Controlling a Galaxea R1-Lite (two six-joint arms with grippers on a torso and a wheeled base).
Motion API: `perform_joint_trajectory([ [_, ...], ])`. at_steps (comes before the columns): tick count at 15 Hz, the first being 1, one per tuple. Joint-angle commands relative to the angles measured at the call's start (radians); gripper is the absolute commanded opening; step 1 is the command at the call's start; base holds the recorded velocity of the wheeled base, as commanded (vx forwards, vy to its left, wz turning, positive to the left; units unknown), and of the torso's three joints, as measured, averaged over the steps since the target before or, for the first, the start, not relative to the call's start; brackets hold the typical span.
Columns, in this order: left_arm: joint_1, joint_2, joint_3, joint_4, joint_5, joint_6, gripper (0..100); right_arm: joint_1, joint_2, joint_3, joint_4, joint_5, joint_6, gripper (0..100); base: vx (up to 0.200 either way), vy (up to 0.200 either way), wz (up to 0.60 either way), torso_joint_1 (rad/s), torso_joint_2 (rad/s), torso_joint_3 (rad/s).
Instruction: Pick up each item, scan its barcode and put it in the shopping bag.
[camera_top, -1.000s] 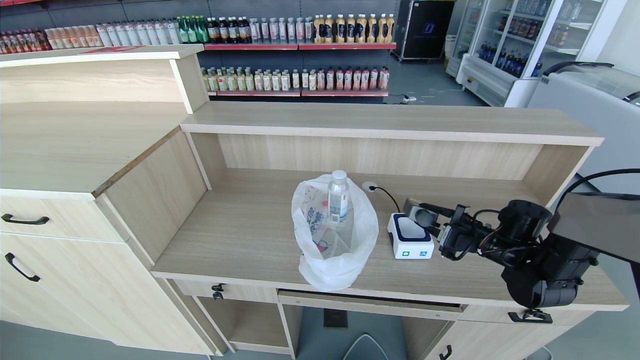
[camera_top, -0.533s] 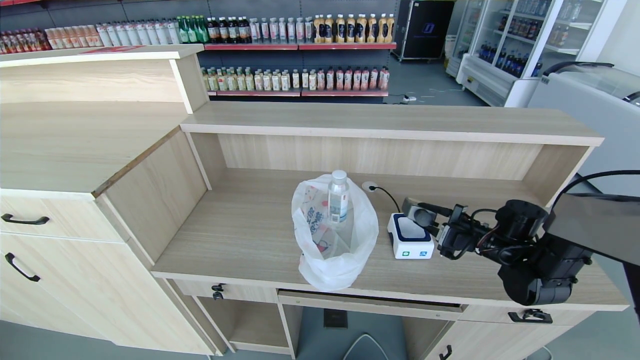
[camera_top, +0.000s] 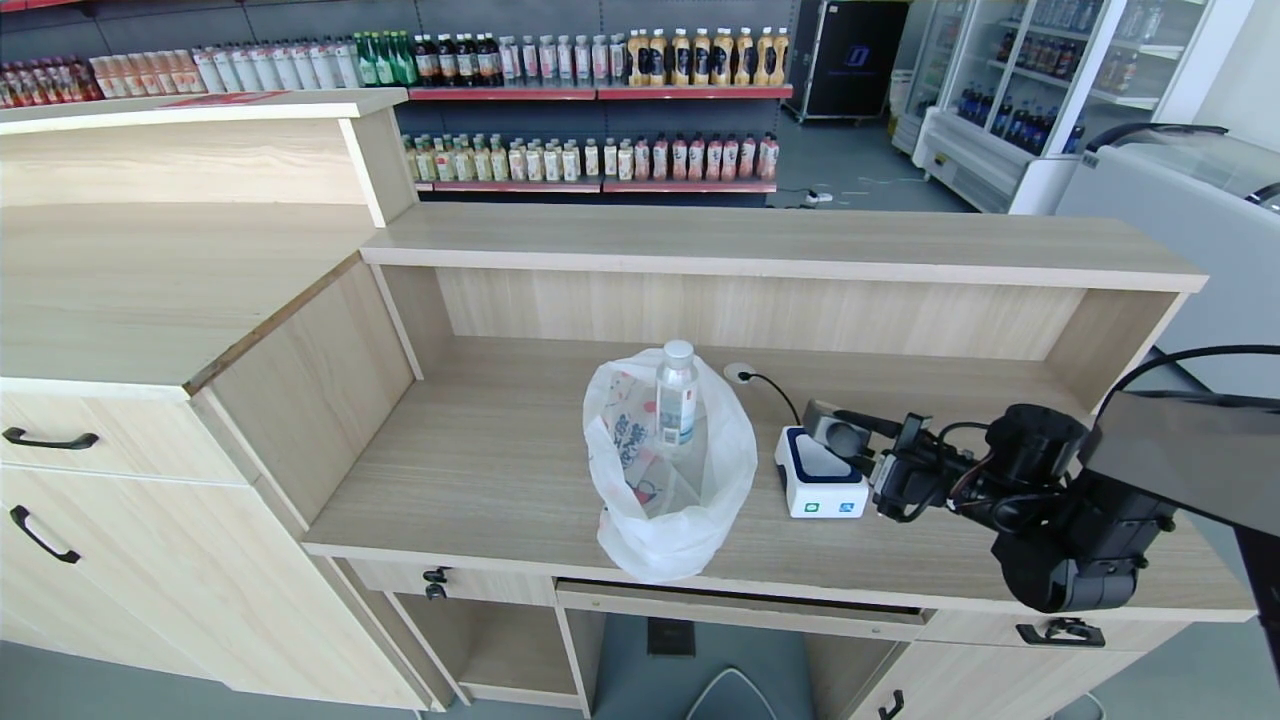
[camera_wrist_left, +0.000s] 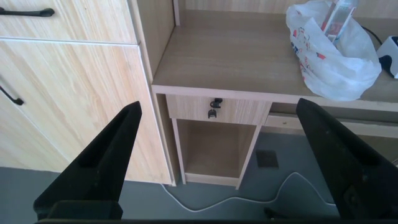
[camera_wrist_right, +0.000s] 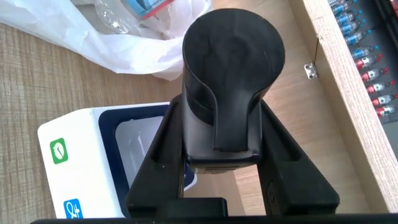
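Note:
A white shopping bag (camera_top: 668, 500) stands open on the desk (camera_top: 480, 470), with a clear water bottle (camera_top: 677, 395) upright in it beside the bag's printed side. To its right sits a white scanner box with a dark blue top (camera_top: 822, 487). My right gripper (camera_top: 868, 447) is shut on a dark handheld scanner (camera_top: 836, 430), which hangs just above that box. In the right wrist view the black scanner head (camera_wrist_right: 233, 68) sits between the fingers (camera_wrist_right: 291, 163), over the box (camera_wrist_right: 87, 155) and near the bag (camera_wrist_right: 130, 43). My left gripper (camera_wrist_left: 217, 162) hangs open, low in front of the desk's left end.
The desk has a raised back wall and a top shelf (camera_top: 780, 245). A taller cabinet (camera_top: 150, 290) closes its left side. A black cable (camera_top: 775, 392) runs from a hole in the desk to the box. A drawer with a key (camera_wrist_left: 213, 112) sits under the desk edge.
My right arm has drifted slightly left and lower with the scanner still held. The bag, bottle and box have not moved.

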Motion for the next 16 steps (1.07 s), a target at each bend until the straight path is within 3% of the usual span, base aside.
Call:
perform_joint_trajectory([
  [1,0.000,0.000,0.000,0.000,0.000,0.000,100,0.001,0.010,-0.009,-0.001,0.000,0.000,0,0.000,0.000,0.00,0.000,0.00,0.000],
  [16,0.000,0.000,0.000,0.000,0.000,0.000,100,0.002,0.039,-0.045,-0.001,0.014,0.003,0,0.000,0.000,0.00,0.000,0.00,0.000],
])
